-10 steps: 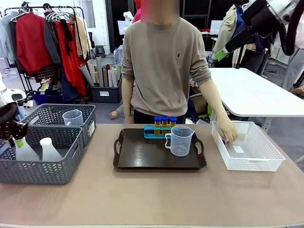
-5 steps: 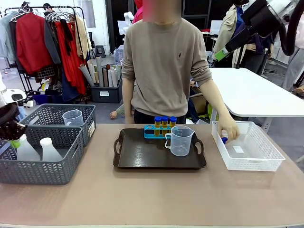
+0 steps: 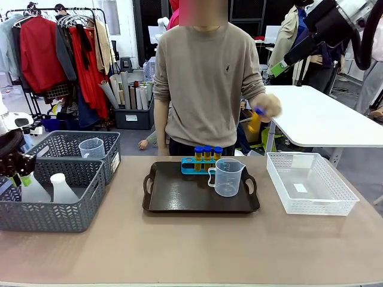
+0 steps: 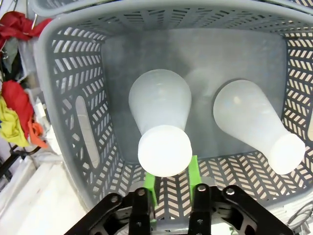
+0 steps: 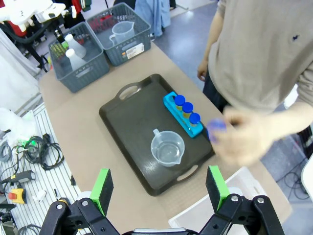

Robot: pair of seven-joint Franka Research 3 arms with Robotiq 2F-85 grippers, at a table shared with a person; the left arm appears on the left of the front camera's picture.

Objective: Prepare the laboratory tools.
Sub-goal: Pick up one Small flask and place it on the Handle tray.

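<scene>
Two white conical flasks (image 4: pixel 161 110) (image 4: pixel 254 122) stand in the near grey basket (image 3: pixel 45 212). My left gripper (image 4: pixel 171 178) reaches down into it and is shut on the left flask's (image 3: pixel 31 190) neck, a green pad on each side under its cap. Three blue-capped amber tubes (image 3: pixel 207 153) sit in a teal rack on the black tray (image 3: pixel 179 194), beside the clear beaker (image 3: pixel 226 177). The person's hand holds a fourth amber tube (image 3: pixel 255 121) up at chest height. My right gripper (image 5: pixel 159 188) hangs open high above the tray (image 5: pixel 129 115).
The far grey basket (image 3: pixel 111 143) holds a second clear beaker (image 3: pixel 91 147). A white lattice basket (image 3: pixel 311 182) stands right of the tray. The person stands at the far table edge behind the tray.
The person's hand has lifted an amber tube out of the white basket up to chest height. My left gripper has hardly shifted over the flask.
</scene>
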